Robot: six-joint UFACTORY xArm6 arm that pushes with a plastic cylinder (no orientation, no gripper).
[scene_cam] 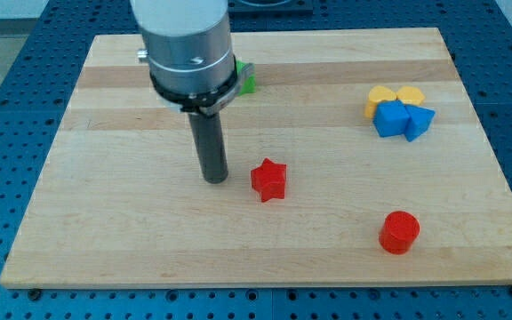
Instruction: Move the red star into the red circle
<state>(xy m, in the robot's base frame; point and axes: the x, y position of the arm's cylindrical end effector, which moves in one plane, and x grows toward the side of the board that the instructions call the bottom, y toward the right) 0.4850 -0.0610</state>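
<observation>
On a pale wooden table (pixel 265 240), my tip (pixel 214 180) rests on the surface just to the view's left of the red star (pixel 269 180), a narrow strip of bare wood showing between them. The tool is a plain dark rod with no jaws, so it holds nothing. The red star lies near the table's middle, slightly toward the bottom edge. The red circle (pixel 399 232), a short cylinder, stands well apart from it, toward the table's bottom-right corner. Near the top-right corner, four blocks huddle together: two yellow blocks (pixel 395 96) of rounded shape at the back, with a blue cube-like block (pixel 389 118) and a blue wedge-shaped block (pixel 419 120) touching in front of them. A green block (pixel 248 80) peeks out from behind the arm's grey housing (pixel 188 49) near the top edge, its shape hidden.
</observation>
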